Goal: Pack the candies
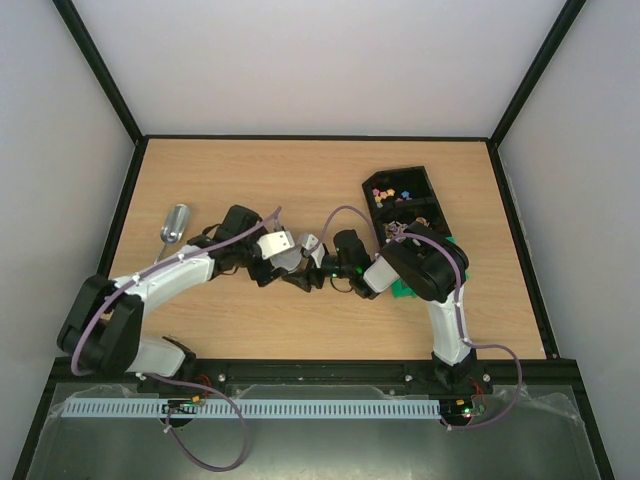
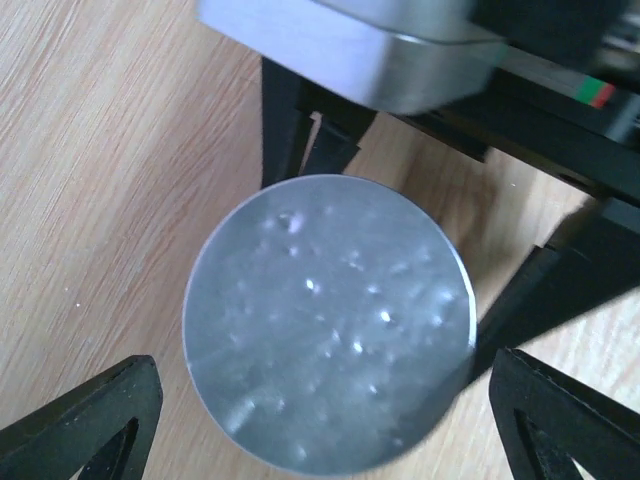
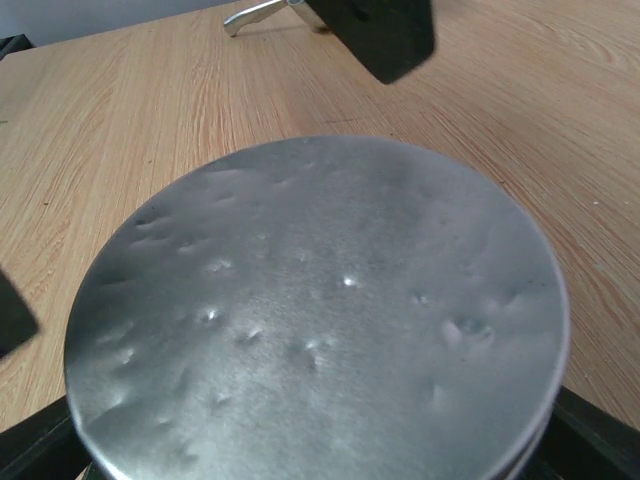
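Observation:
A round silver tin (image 2: 330, 320) with a dented lid stands on the wooden table, in the middle in the top view (image 1: 298, 262). My right gripper (image 3: 310, 445) is shut on the tin (image 3: 320, 310), one finger on each side. My left gripper (image 2: 330, 410) is open above the tin; its fingertips (image 2: 100, 425) stand wide of the rim and do not touch it. The candies (image 1: 385, 192), tiny bright pieces in mixed colours, lie in a black tray (image 1: 432, 190) at the back right. A metal scoop (image 1: 175, 222) lies at the left.
The tray's nearer compartment (image 1: 405, 226) holds other small pieces, partly hidden by my right arm. Something green (image 1: 404, 290) lies under my right arm. The scoop's handle (image 3: 255, 14) shows beyond the tin. Black frame rails border the table.

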